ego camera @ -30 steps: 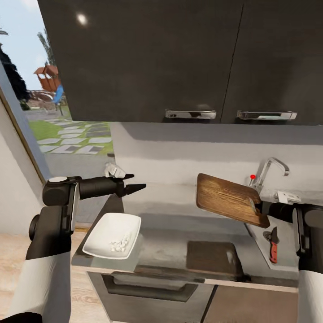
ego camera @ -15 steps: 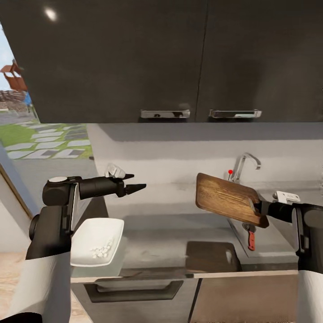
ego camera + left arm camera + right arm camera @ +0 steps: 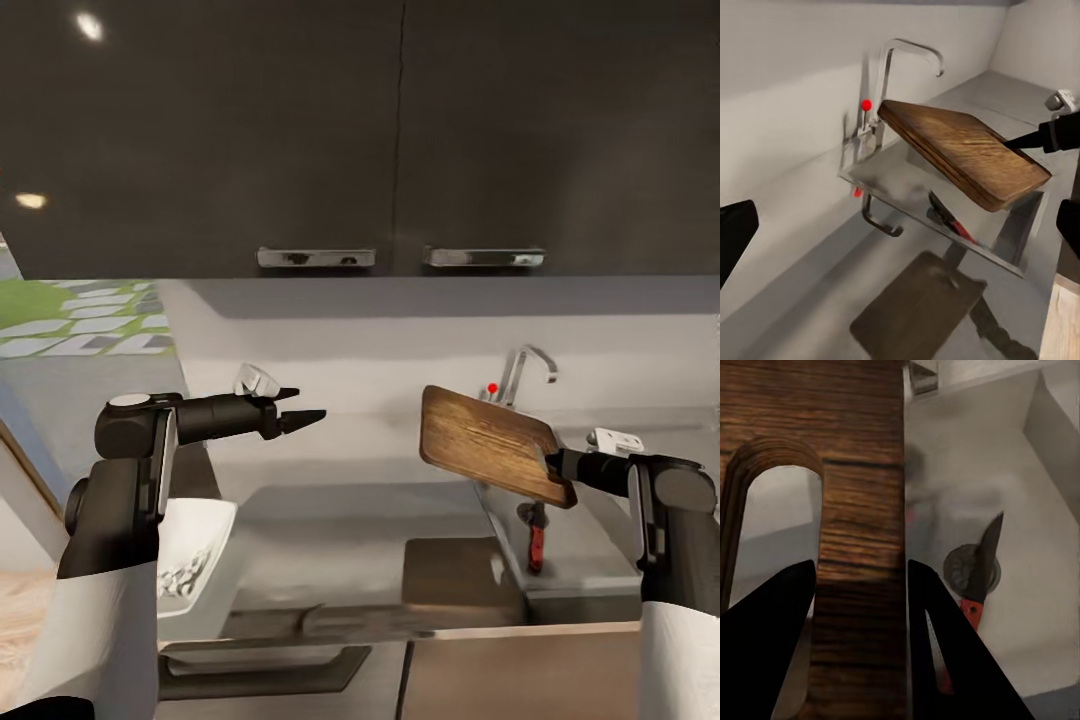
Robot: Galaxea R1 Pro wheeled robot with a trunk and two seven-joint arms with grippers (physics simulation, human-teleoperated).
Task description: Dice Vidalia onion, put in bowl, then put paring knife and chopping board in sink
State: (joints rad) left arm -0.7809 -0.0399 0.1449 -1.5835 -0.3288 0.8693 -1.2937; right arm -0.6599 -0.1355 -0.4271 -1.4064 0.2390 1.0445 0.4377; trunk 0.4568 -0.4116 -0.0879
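sink point(image 3: 590, 560) open beneath chopping board point(image 3: 487, 443), paring knife point(image 3: 536, 535) inside

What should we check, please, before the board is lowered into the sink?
1. Right end effector clamped on the chopping board beside its slot: ok.
2. Paring knife already in the sink: ok.
3. Board over the basin: not ok, it hangs at the sink's left edge.
4. Board clear of the tap: cannot tell.
5. Left end effector open, out of the way: ok.
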